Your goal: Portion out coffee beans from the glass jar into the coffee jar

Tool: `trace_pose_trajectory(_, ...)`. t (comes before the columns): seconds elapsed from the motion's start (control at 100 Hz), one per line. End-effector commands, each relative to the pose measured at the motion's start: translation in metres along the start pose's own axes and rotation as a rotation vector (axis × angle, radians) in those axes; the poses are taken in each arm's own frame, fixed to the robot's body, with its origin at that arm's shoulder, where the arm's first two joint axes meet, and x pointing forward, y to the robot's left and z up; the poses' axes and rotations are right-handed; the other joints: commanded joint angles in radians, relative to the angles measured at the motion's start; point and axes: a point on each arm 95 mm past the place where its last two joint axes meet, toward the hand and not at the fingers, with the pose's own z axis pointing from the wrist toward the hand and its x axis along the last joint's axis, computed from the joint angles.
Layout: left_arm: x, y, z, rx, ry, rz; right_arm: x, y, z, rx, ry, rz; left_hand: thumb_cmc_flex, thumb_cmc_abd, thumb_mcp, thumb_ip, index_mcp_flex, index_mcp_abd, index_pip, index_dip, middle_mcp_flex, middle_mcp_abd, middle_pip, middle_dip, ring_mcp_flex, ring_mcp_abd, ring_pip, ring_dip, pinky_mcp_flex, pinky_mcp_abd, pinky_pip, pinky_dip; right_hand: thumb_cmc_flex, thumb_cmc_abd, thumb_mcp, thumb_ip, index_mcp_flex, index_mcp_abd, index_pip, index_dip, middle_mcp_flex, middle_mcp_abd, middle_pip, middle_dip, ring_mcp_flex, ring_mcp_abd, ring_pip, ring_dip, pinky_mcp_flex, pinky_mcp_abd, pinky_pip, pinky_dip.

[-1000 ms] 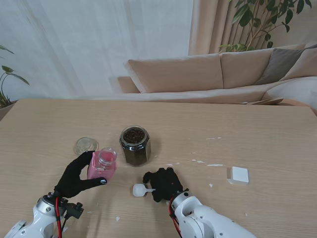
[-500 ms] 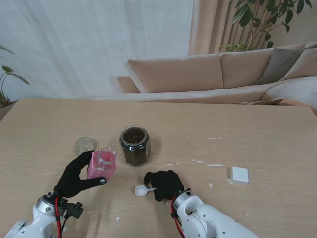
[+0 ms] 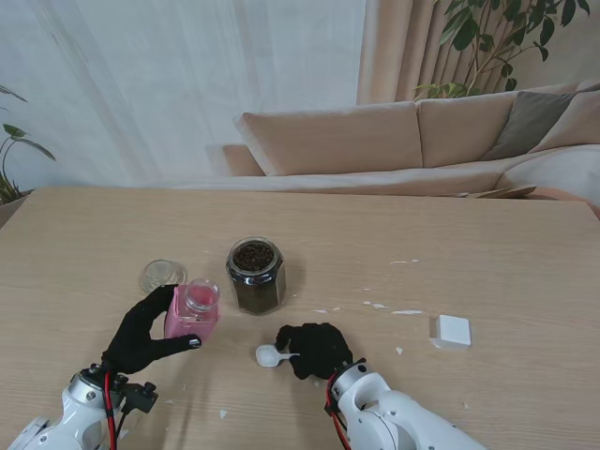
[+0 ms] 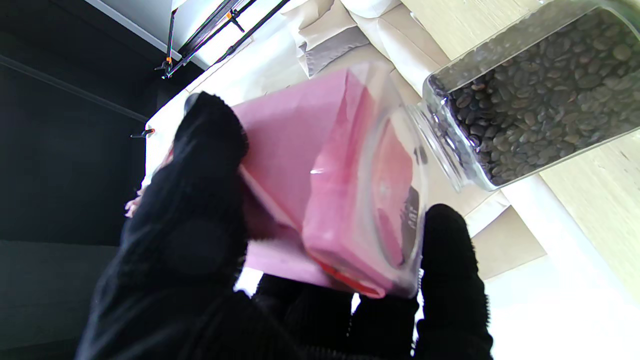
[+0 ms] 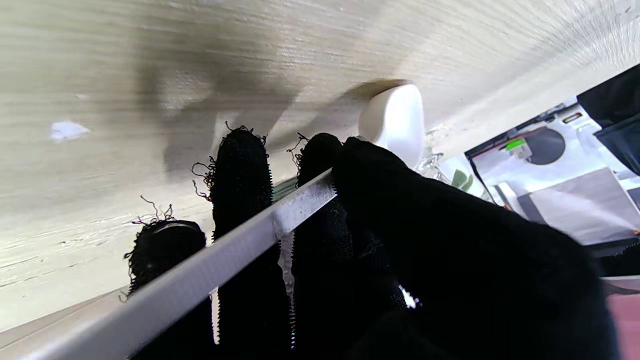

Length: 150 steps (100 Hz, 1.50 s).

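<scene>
A glass jar (image 3: 254,275) full of dark coffee beans stands open at the table's middle; its beans fill the jar (image 4: 540,90) in the left wrist view. Just left of it the pink coffee jar (image 3: 193,310) is held up off the table, lid off, with my left hand (image 3: 141,333) shut around it, thumb and fingers on its sides (image 4: 340,185). Nearer to me, my right hand (image 3: 314,349) is shut on a white scoop (image 3: 269,355), whose bowl points left. The right wrist view shows the scoop's handle (image 5: 225,255) pinched across my fingers and its bowl (image 5: 395,122) close to the table.
A round clear lid (image 3: 162,275) lies behind the pink jar. A white square block (image 3: 453,331) sits at the right. Small white flecks (image 3: 380,306) dot the wooden table (image 3: 422,234). A sofa stands beyond the far edge.
My right hand has moved slightly farther from me and to the right, carrying the white scoop. The left hand and both jars have stayed put.
</scene>
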Motion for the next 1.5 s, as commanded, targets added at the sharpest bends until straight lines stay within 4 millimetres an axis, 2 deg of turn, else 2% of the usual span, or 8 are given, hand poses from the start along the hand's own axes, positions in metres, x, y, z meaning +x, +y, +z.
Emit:
trace_pose_trajectory(0.0, 0.002, 0.003, -0.001, -0.01, 0.006, -0.005, 0.005, 0.0, -0.001, 0.008, -0.001, 0.021, 0.243, 0.184, 0.32, 0.026, 0.095, -0.187, 0.223, 0.063, 0.123, -0.139, 0.184, 0.087, 0.025, -0.018, 0.005, 0.02, 0.0, -0.004, 0.002, 0.0, 0.077, 0.067, 0.025, -0.015, -0.043, 0.039, -0.004, -0.011, -0.015, -0.023, 0.075, 0.041, -0.029, -0.018, 0.039, 0.034, -0.025, -0.009, 0.043, 0.011)
trace_pose_trajectory(0.12, 0.001, 0.003, -0.001, -0.009, 0.007, -0.004, 0.006, 0.004, -0.001, 0.001, -0.002, 0.039, 0.243, 0.184, 0.321, 0.026, 0.095, -0.188, 0.223, 0.062, 0.123, -0.139, 0.184, 0.087, 0.026, -0.018, 0.006, 0.02, 0.0, -0.004, 0.002, 0.001, 0.085, 0.099, 0.026, -0.003, -0.081, 0.077, -0.032, -0.004, -0.055, -0.027, 0.119, 0.084, -0.077, -0.013, 0.083, 0.06, -0.068, -0.02, 0.054, 0.023)
trace_pose_trajectory(0.32, 0.001, 0.003, -0.001, -0.009, 0.006, -0.002, 0.008, 0.012, -0.001, -0.013, 0.008, 0.067, 0.243, 0.184, 0.321, 0.026, 0.095, -0.187, 0.224, 0.063, 0.122, -0.139, 0.185, 0.088, 0.025, -0.018, 0.006, 0.021, 0.0, -0.004, 0.002, 0.001, 0.104, 0.172, 0.001, 0.023, -0.083, 0.106, -0.059, -0.009, -0.075, -0.001, 0.124, 0.097, -0.113, -0.004, 0.109, 0.068, -0.112, -0.02, 0.068, 0.035)
trace_pose_trajectory(0.56, 0.001, 0.002, 0.0, -0.007, 0.007, -0.001, 0.009, 0.027, -0.001, -0.054, 0.006, 0.078, 0.243, 0.184, 0.321, 0.026, 0.096, -0.188, 0.224, 0.064, 0.122, -0.14, 0.184, 0.087, 0.026, -0.018, 0.006, 0.021, 0.0, -0.004, 0.002, 0.001, 0.069, 0.148, 0.05, 0.077, -0.048, 0.112, 0.081, 0.021, -0.058, 0.018, 0.163, 0.15, -0.091, -0.001, 0.177, 0.092, -0.08, -0.008, 0.094, 0.04)
trace_pose_trajectory(0.72, 0.0, 0.001, 0.0, -0.001, 0.008, 0.003, 0.01, 0.05, -0.003, -0.096, 0.01, 0.041, 0.243, 0.184, 0.321, 0.025, 0.095, -0.188, 0.224, 0.063, 0.123, -0.14, 0.185, 0.088, 0.026, -0.019, 0.006, 0.021, 0.0, -0.004, 0.002, 0.001, 0.063, 0.138, 0.049, 0.076, -0.017, 0.099, 0.098, 0.009, -0.042, 0.032, 0.146, 0.146, -0.071, 0.0, 0.176, 0.089, -0.052, 0.0, 0.095, 0.035)
trace_pose_trajectory(0.92, 0.0, -0.001, -0.001, 0.005, 0.01, 0.004, 0.01, 0.09, 0.0, -0.154, 0.013, -0.023, 0.243, 0.184, 0.322, 0.026, 0.095, -0.187, 0.224, 0.064, 0.124, -0.139, 0.185, 0.088, 0.026, -0.017, 0.005, 0.021, 0.0, -0.004, 0.002, 0.001, 0.054, 0.12, 0.047, 0.079, -0.006, 0.067, 0.179, 0.053, -0.016, 0.037, 0.128, 0.153, -0.041, -0.003, 0.169, 0.089, -0.003, -0.001, 0.088, 0.023)
trace_pose_trajectory(1.24, -0.004, -0.006, 0.0, 0.025, -0.001, 0.045, 0.012, 0.146, 0.028, -0.228, 0.049, -0.13, 0.243, 0.184, 0.322, 0.025, 0.098, -0.185, 0.223, 0.063, 0.123, -0.138, 0.183, 0.087, 0.025, -0.015, 0.004, 0.02, 0.0, -0.004, 0.002, 0.001, 0.049, 0.113, 0.038, 0.078, 0.018, 0.031, 0.189, 0.051, 0.0, 0.032, 0.112, 0.154, -0.026, -0.009, 0.157, 0.09, 0.021, -0.004, 0.084, 0.013)
trace_pose_trajectory(1.49, -0.009, -0.012, 0.0, 0.044, -0.02, 0.066, 0.014, 0.166, 0.059, -0.227, 0.093, -0.219, 0.243, 0.186, 0.322, 0.025, 0.096, -0.184, 0.22, 0.063, 0.121, -0.137, 0.181, 0.088, 0.022, -0.015, 0.004, 0.02, -0.001, -0.004, 0.001, 0.0, 0.043, 0.111, 0.027, 0.078, 0.026, 0.007, 0.19, 0.047, 0.009, 0.021, 0.092, 0.159, -0.015, -0.02, 0.144, 0.09, 0.037, -0.009, 0.078, 0.005)
